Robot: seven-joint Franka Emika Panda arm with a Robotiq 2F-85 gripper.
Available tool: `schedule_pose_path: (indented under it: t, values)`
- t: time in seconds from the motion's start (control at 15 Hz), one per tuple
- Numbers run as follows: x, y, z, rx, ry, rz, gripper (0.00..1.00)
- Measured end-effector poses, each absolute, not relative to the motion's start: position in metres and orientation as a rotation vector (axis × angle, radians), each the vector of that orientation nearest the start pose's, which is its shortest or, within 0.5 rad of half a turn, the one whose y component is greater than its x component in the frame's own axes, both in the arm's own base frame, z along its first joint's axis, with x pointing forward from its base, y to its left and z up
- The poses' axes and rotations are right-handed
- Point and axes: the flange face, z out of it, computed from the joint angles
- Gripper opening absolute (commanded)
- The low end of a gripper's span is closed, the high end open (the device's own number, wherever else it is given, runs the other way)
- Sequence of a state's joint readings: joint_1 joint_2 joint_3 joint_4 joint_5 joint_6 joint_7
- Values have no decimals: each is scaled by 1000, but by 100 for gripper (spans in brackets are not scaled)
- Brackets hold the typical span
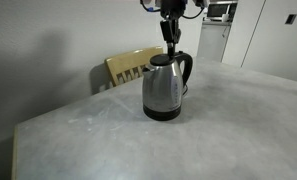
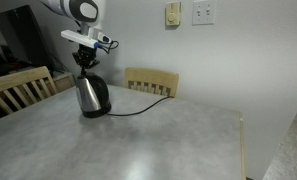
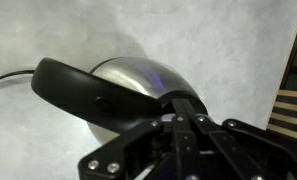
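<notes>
A stainless steel electric kettle (image 1: 162, 88) with a black handle (image 1: 188, 68) and black base stands on the grey table (image 1: 218, 130). In both exterior views my gripper (image 1: 171, 43) hangs at a tilt over the kettle's top, near the lid. It shows the same way from the other side, gripper (image 2: 85, 62) above kettle (image 2: 91, 95). In the wrist view the fingers are pressed together, and my gripper (image 3: 180, 100) has its tips at the kettle's lid (image 3: 138, 72), beside the black handle (image 3: 78, 92). I see nothing between the fingers.
A black cord (image 2: 138, 108) runs from the kettle across the table toward a wooden chair (image 2: 152, 81) at the wall. Another wooden chair (image 2: 16, 90) stands at the table's side. Wall switches (image 2: 202, 12) sit above. The table edge (image 2: 243, 140) drops off nearby.
</notes>
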State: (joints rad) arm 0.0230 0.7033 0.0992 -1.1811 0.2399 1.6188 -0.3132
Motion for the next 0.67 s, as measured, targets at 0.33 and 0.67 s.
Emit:
schedule_pose_path:
  t: [0.33,0.67]
  values:
    - [712,114,364,-2827,-618,387,0]
    - [713,125,364,-2855,-673,433,0]
